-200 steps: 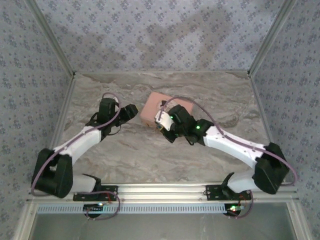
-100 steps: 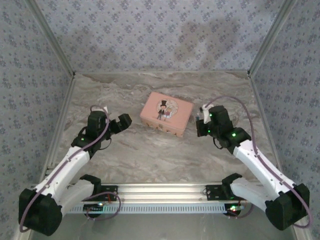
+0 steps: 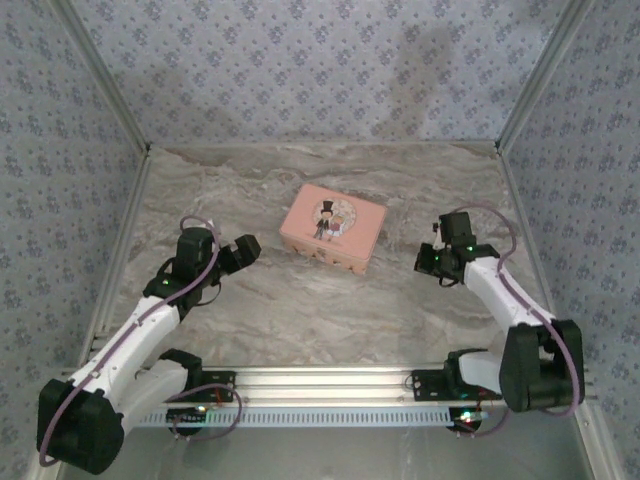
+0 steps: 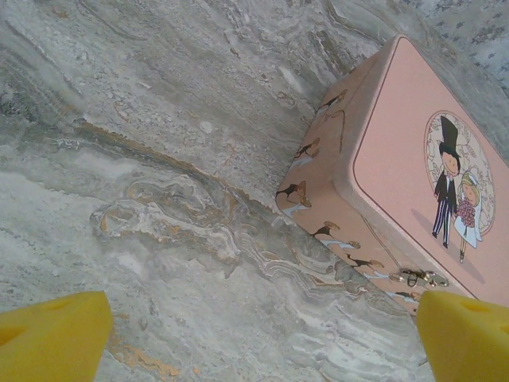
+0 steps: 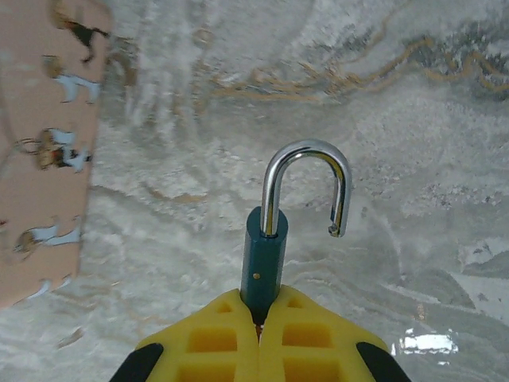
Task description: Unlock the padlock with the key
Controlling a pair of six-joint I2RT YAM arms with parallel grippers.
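Observation:
My right gripper (image 5: pixel 260 314) is shut on the padlock (image 5: pixel 264 259), pinching the lower end of its dark teal body between the yellow pads. The silver shackle (image 5: pixel 306 187) stands swung open, its free end hanging clear of the body, above the marble table. In the top view this gripper (image 3: pixel 432 262) sits to the right of the pink tin. My left gripper (image 3: pixel 243 248) is open to the left of the tin, and its yellow fingertips (image 4: pixel 52 334) stand far apart with bare table between them. The key is out of view.
The pink tin (image 3: pixel 333 227) with a cartoon couple lies at mid-table between the arms. Its side wall (image 4: pixel 334 199) carries a small metal clasp (image 4: pixel 417 277). Patterned walls close the table on three sides, and a metal rail (image 3: pixel 330 380) runs along the near edge.
The right arm has drawn away from the tin to the right, leaving its lid uncovered. The left gripper has opened wide and pulled back toward the near left.

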